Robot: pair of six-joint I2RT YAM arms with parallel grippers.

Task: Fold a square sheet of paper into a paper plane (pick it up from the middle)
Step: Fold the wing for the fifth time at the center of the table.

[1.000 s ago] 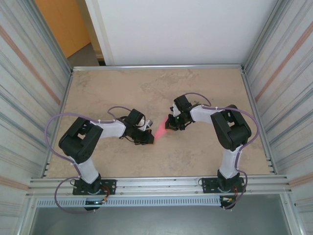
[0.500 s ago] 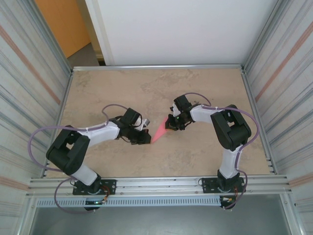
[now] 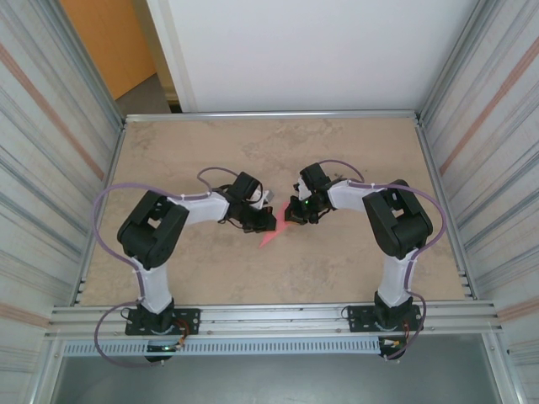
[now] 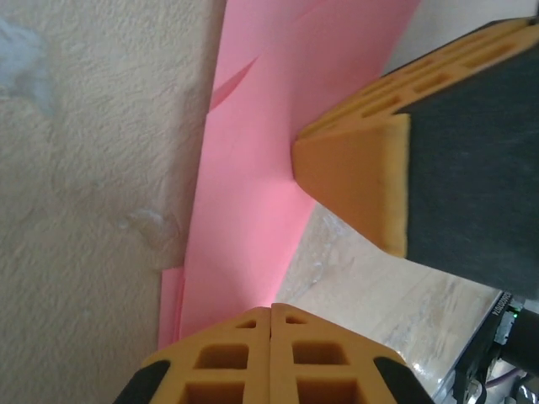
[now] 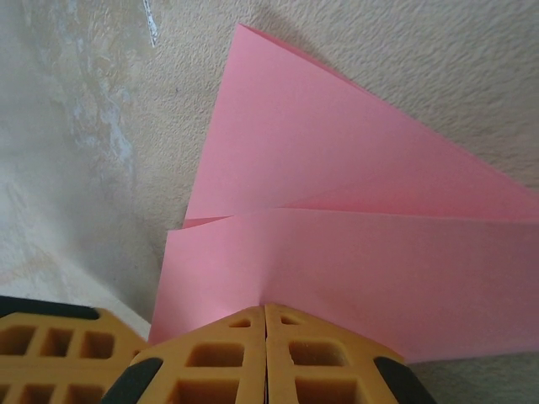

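The square sheet of paper (image 3: 271, 232) is no longer flat. It is creased into a pointed, layered form, with one flap lying over another in the right wrist view (image 5: 354, 261). It sits on the table (image 3: 210, 151) about midway between the left and right edges, somewhat nearer the near edge than the far one.

The right gripper (image 3: 292, 215) is clenched, and the sheet's edge runs into the seam between its fingertips (image 5: 266, 310), so it appears to be holding the sheet. The left gripper (image 3: 261, 221) is also clenched. Its tips (image 4: 270, 313) meet the sheet near its middle, but whether they pinch the paper or only press on it cannot be told. One of the right gripper's fingers (image 4: 354, 181) touches the pink surface from the side.

Step in hand, as judged: a mid-sequence fold, with one gripper anchoring the sheet while the other works a crease. The dart shape is not yet finished.

The next move calls for a steady anchor and a stroke that follows the crease line. The thin paper will buckle or slip if dragged sideways.

No brand, label or writing can be read on the sheet, the grippers or the table.
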